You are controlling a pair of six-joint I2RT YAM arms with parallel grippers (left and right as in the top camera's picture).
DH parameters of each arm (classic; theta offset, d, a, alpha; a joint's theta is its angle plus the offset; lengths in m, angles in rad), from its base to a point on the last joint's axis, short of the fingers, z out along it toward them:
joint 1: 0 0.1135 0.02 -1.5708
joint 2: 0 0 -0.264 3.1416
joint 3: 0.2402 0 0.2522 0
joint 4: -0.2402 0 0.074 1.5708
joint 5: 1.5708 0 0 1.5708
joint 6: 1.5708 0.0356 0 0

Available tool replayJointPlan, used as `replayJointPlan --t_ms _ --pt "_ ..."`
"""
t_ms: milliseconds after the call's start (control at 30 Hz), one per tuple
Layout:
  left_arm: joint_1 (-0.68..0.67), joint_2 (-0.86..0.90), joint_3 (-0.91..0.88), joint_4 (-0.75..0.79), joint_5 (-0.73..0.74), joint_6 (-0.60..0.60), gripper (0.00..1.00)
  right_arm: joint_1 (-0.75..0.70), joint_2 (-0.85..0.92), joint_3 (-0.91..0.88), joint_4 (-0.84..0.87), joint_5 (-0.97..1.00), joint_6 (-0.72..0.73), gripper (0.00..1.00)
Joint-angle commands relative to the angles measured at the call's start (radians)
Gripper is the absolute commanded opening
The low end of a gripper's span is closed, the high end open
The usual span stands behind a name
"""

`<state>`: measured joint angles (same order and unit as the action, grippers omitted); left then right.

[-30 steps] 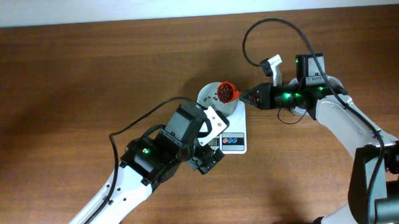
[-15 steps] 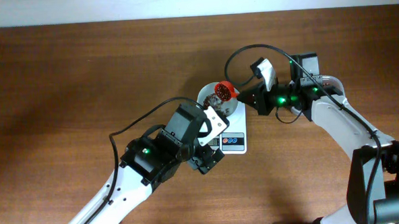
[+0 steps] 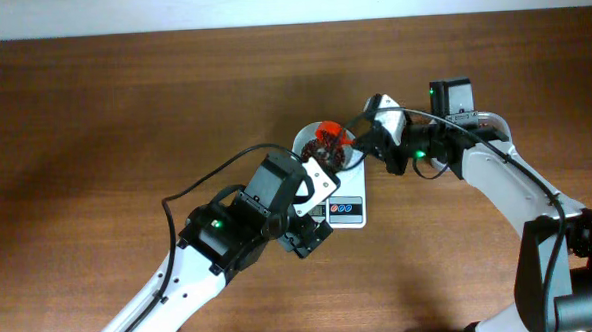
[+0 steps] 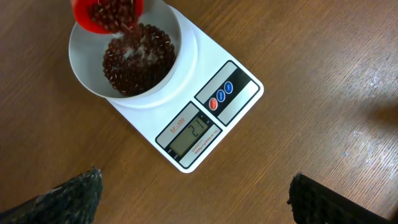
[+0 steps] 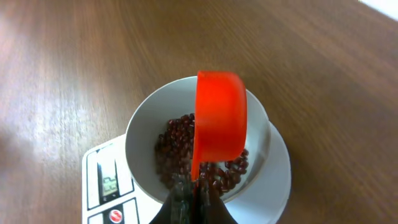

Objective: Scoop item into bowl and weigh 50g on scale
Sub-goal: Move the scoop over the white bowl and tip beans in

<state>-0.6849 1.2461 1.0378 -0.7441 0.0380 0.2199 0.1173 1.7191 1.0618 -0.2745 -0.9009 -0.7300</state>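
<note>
The white bowl point(image 3: 304, 144) stands on the white scale point(image 3: 345, 212) in the middle of the table. Dark red-brown beans point(image 4: 138, 61) lie in the bowl point(image 4: 181, 55). My right gripper point(image 5: 195, 194) is shut on the handle of a red scoop point(image 5: 219, 118), which is tipped on its side over the bowl point(image 5: 144, 127), and beans point(image 5: 178, 144) spill from it. The scoop point(image 4: 102, 15) still holds some beans. My left gripper point(image 4: 193, 199) hangs open just in front of the scale point(image 4: 239, 99), with only bare table between its fingers.
The brown wooden table point(image 3: 124, 113) runs out on every side of the scale. A pale wall strip point(image 3: 169, 9) marks its far edge. My left arm point(image 3: 229, 234) lies at the front left of the scale, and my right arm point(image 3: 496, 172) reaches in from the right.
My right wrist has rolled and moved slightly left, so the red scoop went from level to tipped over the bowl, and beans are pouring out. The left arm has not moved.
</note>
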Motion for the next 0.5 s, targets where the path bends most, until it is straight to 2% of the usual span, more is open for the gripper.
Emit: replayJointPlan --t_ms 0,233,467 --pt "0.005 -0.012 -0.003 -0.001 0.011 -0.01 0.99 0.008 -0.023 0.004 0.003 -0.003 -0.18 0.04" --pt "0.005 -0.012 -0.003 0.0 0.011 -0.01 0.99 0.008 -0.023 0.004 0.01 -0.003 -0.34 0.04" --pt "0.005 -0.012 -0.003 0.0 0.011 -0.01 0.99 0.007 -0.023 0.004 0.048 -0.003 -0.339 0.04"
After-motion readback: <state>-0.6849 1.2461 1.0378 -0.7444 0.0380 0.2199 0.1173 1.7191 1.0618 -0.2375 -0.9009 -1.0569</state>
